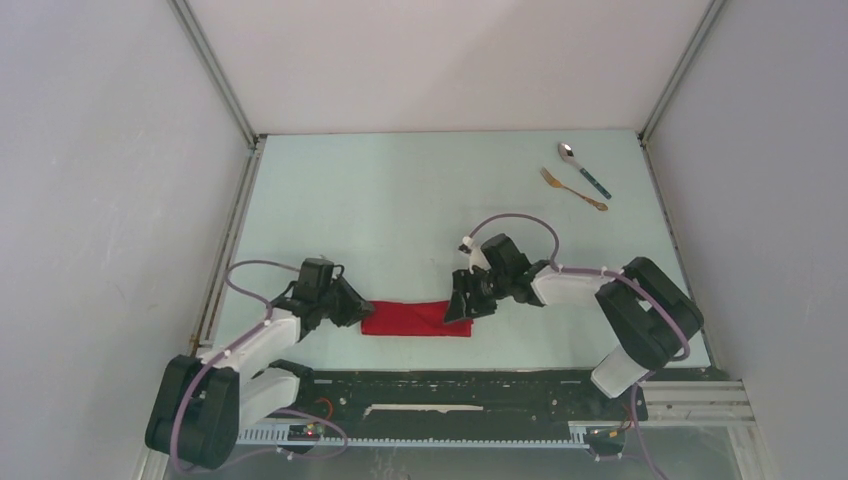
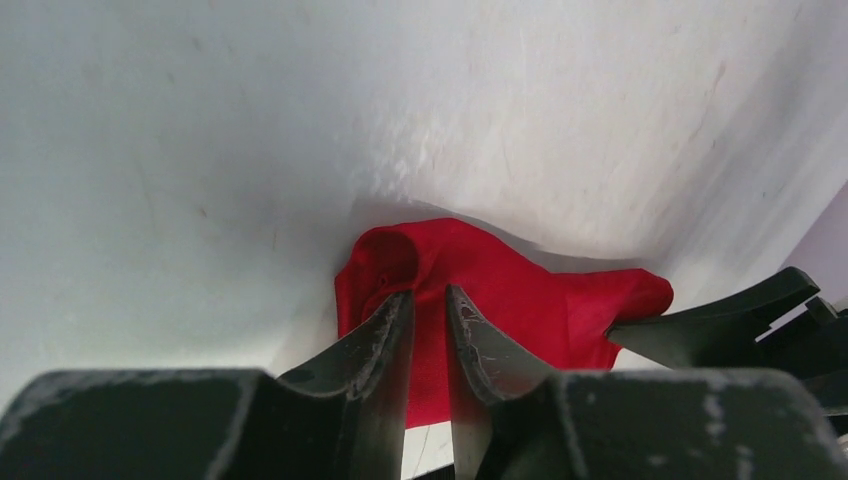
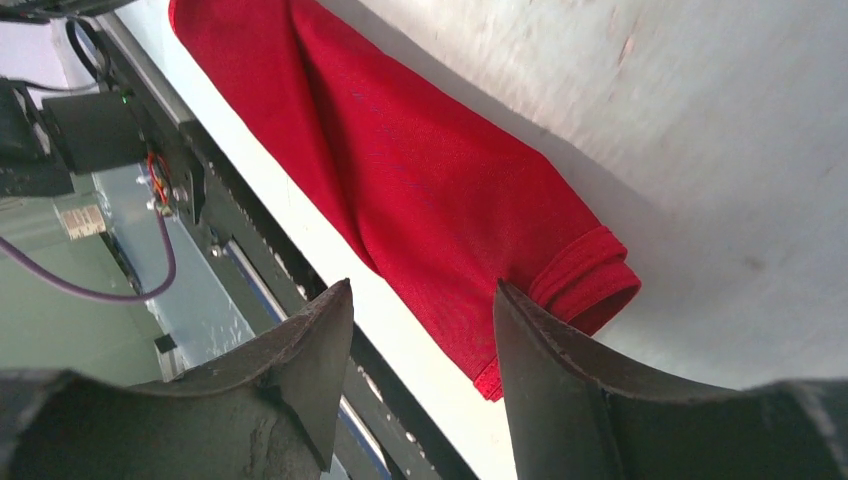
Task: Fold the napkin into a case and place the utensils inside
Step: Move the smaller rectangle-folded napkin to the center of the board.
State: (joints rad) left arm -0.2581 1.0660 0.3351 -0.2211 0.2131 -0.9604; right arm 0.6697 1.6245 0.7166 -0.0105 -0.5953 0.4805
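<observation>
While the left end effector point(image 2: 428, 295) is slightly open at the folded napkin's left end, the right end effector point(image 3: 422, 290) hangs open over its right end, spoon point(image 1: 588, 173) and fork point(image 1: 575, 190) well beyond.

- napkin point(image 3: 420, 170): red woven cloth, fine weave, slight sheen, ribbed hem
- left gripper point(image 2: 428, 298) fingers point(image 2: 372, 345): black plastic, matt, scuffed grey
- right gripper point(image 3: 422, 300) fingers point(image 3: 300, 370): black matt plastic, worn rough
- table point(image 1: 400, 200): pale mint, smooth, matt
- spoon point(image 1: 585, 169): shiny metal bowl, teal handle
- fork point(image 1: 573, 189): gold-bronze metal, glossy
</observation>
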